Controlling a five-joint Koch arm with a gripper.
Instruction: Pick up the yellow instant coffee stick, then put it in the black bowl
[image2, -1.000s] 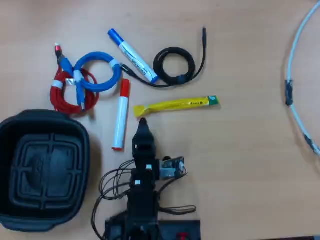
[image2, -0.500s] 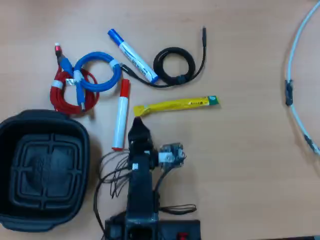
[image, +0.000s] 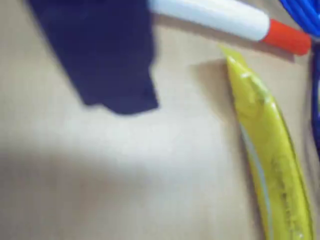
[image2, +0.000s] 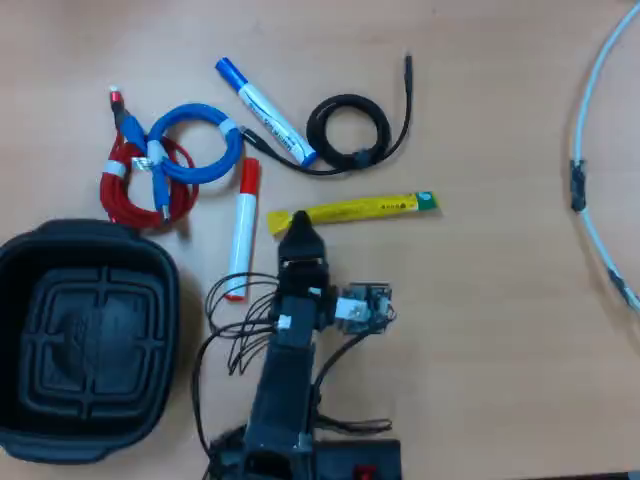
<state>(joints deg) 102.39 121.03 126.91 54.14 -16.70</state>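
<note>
In the overhead view the arm rises from the bottom centre of the frame, and its tool points toward the top of the frame, the tip lying at the left end of the yellow instant coffee stick. The stick lies flat on the tabletop just above centre, running nearly left to right, with its green tip at the right end. The black bowl sits at lower left, well apart from the stick, with only its ribbed bottom showing inside. A white marker with red cap lies upright in the frame between bowl and tool, just left of the tool. Above it, at upper left, a coiled blue cable overlaps a coiled red cable; a blue-capped marker lies diagonally at top centre, its lower end beside a coiled black cable. A pale cable curves down the right edge. In the wrist view, which is blurred, a dark jaw fills the upper left, the stick runs down the right side, apparently clear of that jaw, and the white marker crosses the top. Only one jaw shows, so I cannot tell how far the tool is open; nothing is seen held.
</note>
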